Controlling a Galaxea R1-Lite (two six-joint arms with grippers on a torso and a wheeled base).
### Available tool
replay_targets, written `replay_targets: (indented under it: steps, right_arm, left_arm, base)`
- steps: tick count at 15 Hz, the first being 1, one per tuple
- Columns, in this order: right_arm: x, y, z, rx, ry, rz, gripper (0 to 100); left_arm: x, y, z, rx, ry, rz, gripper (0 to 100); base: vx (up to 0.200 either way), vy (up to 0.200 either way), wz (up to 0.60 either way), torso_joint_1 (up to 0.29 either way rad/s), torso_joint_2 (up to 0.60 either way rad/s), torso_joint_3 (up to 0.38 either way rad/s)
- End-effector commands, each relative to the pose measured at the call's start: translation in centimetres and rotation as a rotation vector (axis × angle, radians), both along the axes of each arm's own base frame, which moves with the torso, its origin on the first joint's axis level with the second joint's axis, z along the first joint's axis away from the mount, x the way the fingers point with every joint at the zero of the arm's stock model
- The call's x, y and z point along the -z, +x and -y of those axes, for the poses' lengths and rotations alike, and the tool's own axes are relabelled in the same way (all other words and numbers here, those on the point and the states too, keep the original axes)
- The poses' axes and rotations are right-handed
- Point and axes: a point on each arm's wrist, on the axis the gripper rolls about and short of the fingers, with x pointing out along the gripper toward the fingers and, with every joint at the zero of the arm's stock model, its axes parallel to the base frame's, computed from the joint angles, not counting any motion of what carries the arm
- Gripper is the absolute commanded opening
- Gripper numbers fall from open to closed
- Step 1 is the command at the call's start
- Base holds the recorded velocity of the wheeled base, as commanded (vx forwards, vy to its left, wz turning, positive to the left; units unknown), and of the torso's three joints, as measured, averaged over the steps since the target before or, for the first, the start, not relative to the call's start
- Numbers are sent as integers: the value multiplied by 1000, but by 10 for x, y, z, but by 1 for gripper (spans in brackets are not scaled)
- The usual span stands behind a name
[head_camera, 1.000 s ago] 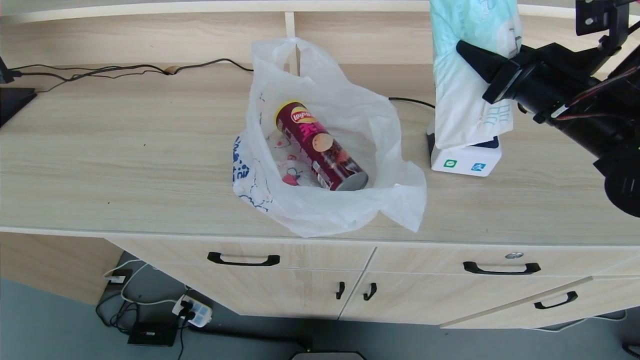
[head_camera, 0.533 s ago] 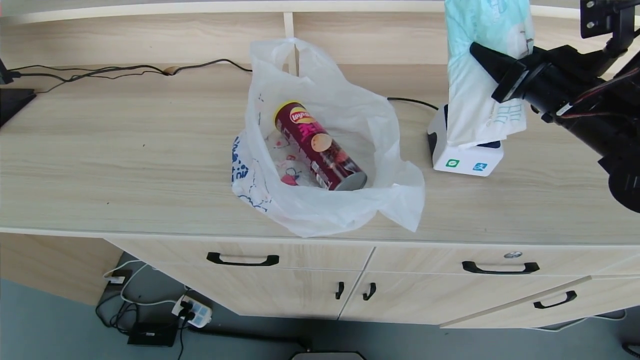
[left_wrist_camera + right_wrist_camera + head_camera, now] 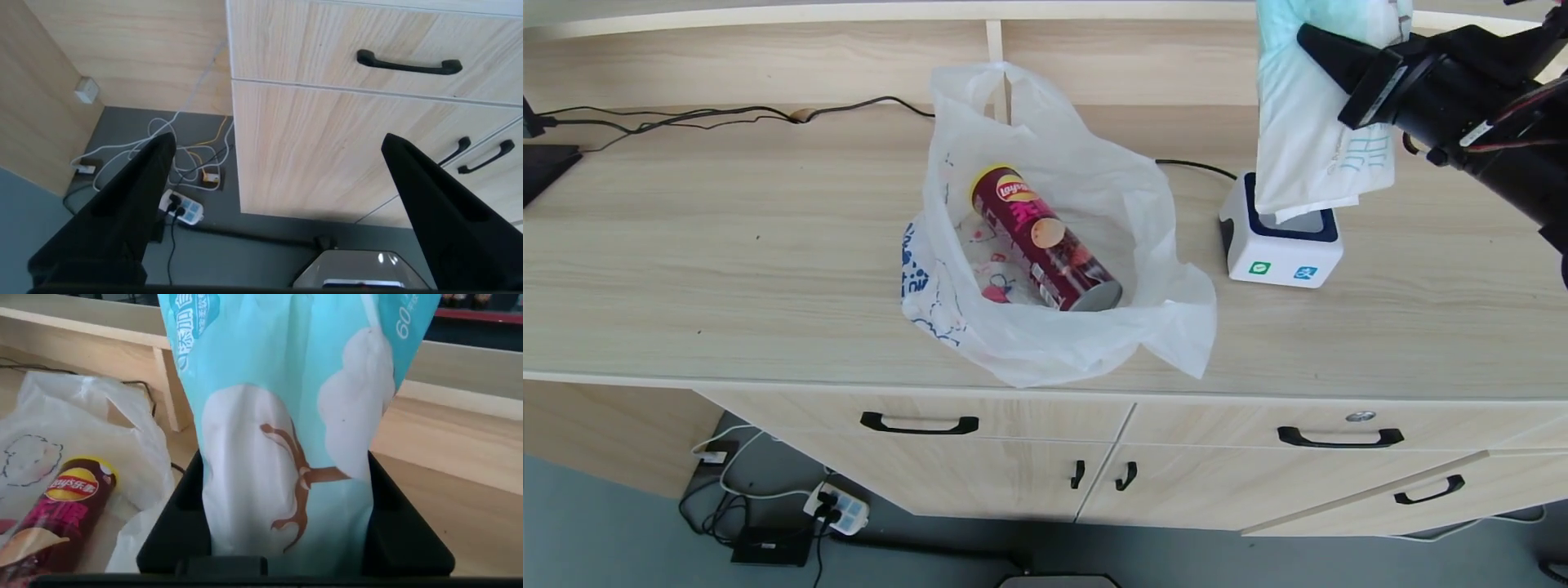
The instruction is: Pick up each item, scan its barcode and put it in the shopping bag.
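A light blue and white tissue pack (image 3: 1307, 114) hangs upright in the air at the far right, my right gripper (image 3: 1343, 49) shut on its upper part. Its lower end is just above the white barcode scanner box (image 3: 1282, 249) on the counter. In the right wrist view the tissue pack (image 3: 286, 425) sits clamped between the black fingers (image 3: 176, 518). The white shopping bag (image 3: 1045, 237) lies open mid-counter with a maroon chips can (image 3: 1045, 237) lying inside it. My left gripper (image 3: 278, 212) hangs open below the counter, facing the drawers.
Black cables (image 3: 686, 118) run along the counter's back left, and a dark device (image 3: 543, 167) sits at the left edge. A raised wooden ledge (image 3: 768, 49) bounds the back. Drawer handles (image 3: 920, 424) line the cabinet front below.
My right gripper has lifted the tissue pack up and a little to the right, uncovering the scanner's top. The bag and can have not moved.
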Motion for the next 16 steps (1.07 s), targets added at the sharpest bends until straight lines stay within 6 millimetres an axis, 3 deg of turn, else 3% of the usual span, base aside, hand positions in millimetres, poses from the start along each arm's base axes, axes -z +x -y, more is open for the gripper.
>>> replay_targets:
  steps: [1, 5, 6, 9, 11, 13, 16]
  right_arm:
    - [-31, -28, -23, -102, 21, 49, 0]
    - [-41, -37, -18, -97, 21, 48, 0]
    - [-44, -43, -7, -70, 29, 53, 0]
    - [-30, -56, 3, 49, 105, -28, 0]
    - [-15, -69, 1, 16, 150, -119, 0]
    - [13, -81, 4, -1, 168, -253, 0]
    - [20, -80, 6, 11, 169, -277, 0]
  left_arm:
    - [0, 0, 0, -1, 0, -1, 100]
    - [0, 0, 0, -1, 0, -3, 100]
    - [0, 0, 0, -1, -2, 0, 100]
    - [0, 0, 0, -1, 0, -1, 100]
    - [0, 0, 0, -1, 0, -1, 100]
    - [0, 0, 0, -1, 0, -3, 100]
    - [0, 0, 0, -1, 0, -1, 100]
  base:
    - [0, 0, 600, 7, 2, 2]
    - [0, 0, 600, 1, 1, -2]
    - [0, 0, 600, 2, -2, 2]
    - [0, 0, 600, 1, -1, 2]
    - [0, 0, 0, 0, 0, 0]
    - [0, 0, 0, 0, 0, 0]
    - [0, 0, 0, 0, 0, 0]
